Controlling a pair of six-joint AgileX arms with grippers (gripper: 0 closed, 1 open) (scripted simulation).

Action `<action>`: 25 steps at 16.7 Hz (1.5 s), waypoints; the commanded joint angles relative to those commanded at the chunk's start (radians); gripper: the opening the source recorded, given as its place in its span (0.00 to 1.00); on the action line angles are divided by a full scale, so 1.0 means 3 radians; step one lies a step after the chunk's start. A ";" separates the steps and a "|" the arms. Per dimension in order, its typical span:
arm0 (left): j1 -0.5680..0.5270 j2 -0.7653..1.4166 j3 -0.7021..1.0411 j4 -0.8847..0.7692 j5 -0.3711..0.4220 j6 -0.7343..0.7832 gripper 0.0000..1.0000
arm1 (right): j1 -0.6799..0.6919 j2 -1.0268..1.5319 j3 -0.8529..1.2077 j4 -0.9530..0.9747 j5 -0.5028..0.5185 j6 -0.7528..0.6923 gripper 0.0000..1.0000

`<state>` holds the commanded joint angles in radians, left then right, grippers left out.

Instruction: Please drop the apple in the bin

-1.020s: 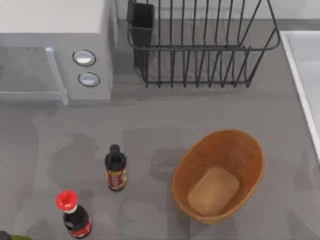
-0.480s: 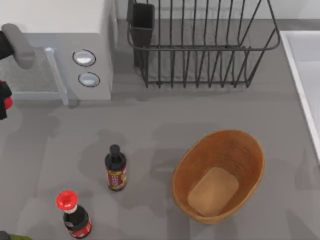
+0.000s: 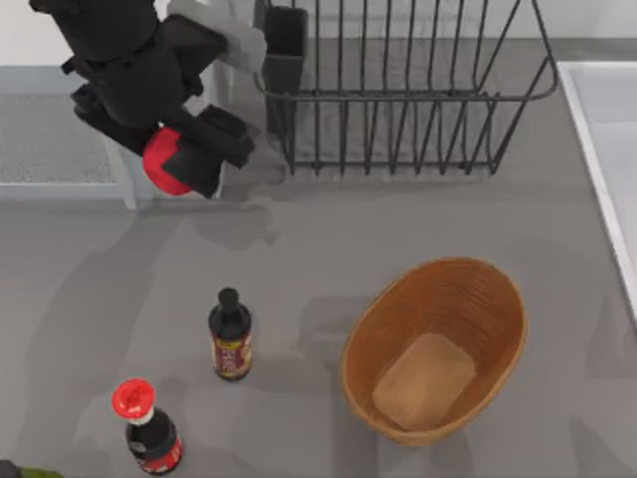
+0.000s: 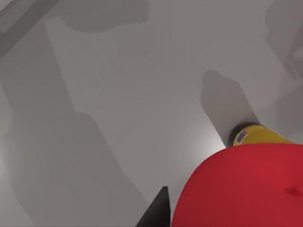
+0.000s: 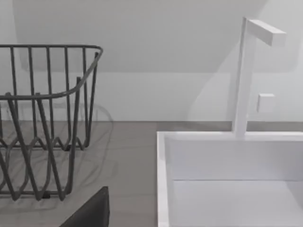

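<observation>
From above, the left gripper (image 3: 171,164) is closed on the apple (image 3: 162,162), held at the table's upper left over the front of the white appliance (image 3: 40,139), just left of the black wire dish rack (image 3: 398,90). The bin (image 3: 435,349) sits well apart at lower right, with open grey table (image 3: 328,229) between them. Two dark bottles stand at lower left: the black-capped one (image 3: 230,336) and the red-capped one (image 3: 147,426) both carry red labels whose writing is too small to read. The white sink (image 3: 607,149) runs along the right edge.

In the left wrist view the apple (image 4: 241,187) looms large and close, with a yellow-topped object (image 4: 258,136), possibly a bottle with a small unreadable label, beyond it on bare table.

The right wrist view looks across the dish rack (image 5: 42,118) to the sink (image 5: 227,179) and its white faucet (image 5: 246,75); whether the right gripper is open or closed cannot be told.
</observation>
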<state>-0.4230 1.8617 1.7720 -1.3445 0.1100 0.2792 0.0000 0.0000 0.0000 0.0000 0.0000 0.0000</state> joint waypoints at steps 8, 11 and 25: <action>-0.1295 0.0437 0.0720 0.0000 -0.0127 -0.2727 0.00 | 0.0000 0.0000 0.0000 0.0000 0.0000 0.0000 1.00; -0.1586 0.0632 0.0869 -0.0074 -0.0149 -0.3471 0.00 | 0.0000 0.0000 0.0000 0.0000 0.0000 0.0000 1.00; -0.1772 0.0844 0.0753 0.0003 -0.0118 -0.4023 0.00 | 0.0000 0.0000 0.0000 0.0000 0.0000 0.0000 1.00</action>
<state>-0.9545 2.1148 1.9979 -1.3436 0.0747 -0.9277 0.0000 0.0000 0.0000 0.0000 0.0000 0.0000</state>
